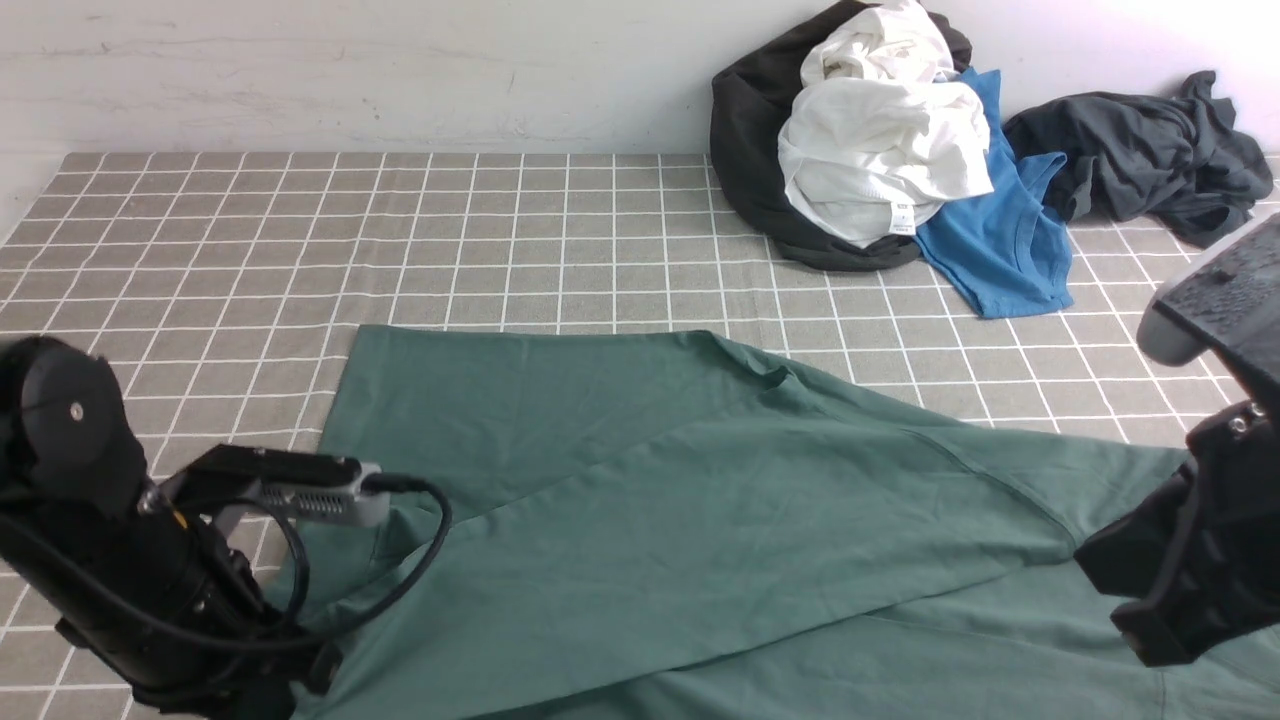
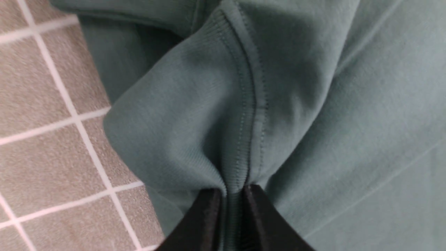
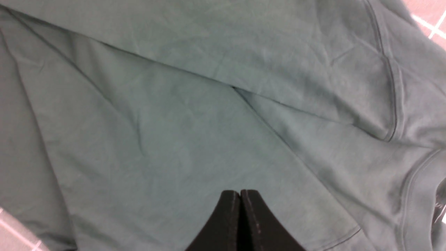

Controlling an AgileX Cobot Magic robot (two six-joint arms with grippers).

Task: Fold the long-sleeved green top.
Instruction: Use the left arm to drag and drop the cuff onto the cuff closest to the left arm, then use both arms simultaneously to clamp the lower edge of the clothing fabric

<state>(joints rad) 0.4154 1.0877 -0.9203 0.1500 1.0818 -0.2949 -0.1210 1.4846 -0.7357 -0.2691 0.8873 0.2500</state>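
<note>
The green long-sleeved top (image 1: 700, 520) lies spread over the near half of the checked table, with one sleeve folded slantwise across its body. In the left wrist view my left gripper (image 2: 233, 190) is shut on the ribbed cuff (image 2: 209, 104) of a sleeve, which is bunched up between the jaws. My left arm (image 1: 150, 570) is at the near left edge of the top; its fingertips are hidden there. My right gripper (image 3: 240, 192) is shut and empty high above the top's flat fabric (image 3: 174, 139), near the ribbed neck (image 3: 414, 195). My right arm (image 1: 1180, 580) is at the near right.
At the back right against the wall lies a heap of clothes: a black garment (image 1: 750, 150), a white one (image 1: 880, 130), a bright blue T-shirt (image 1: 1000, 240) and a dark charcoal grey garment (image 1: 1140, 150). The grey checked tablecloth (image 1: 300, 230) covers the table.
</note>
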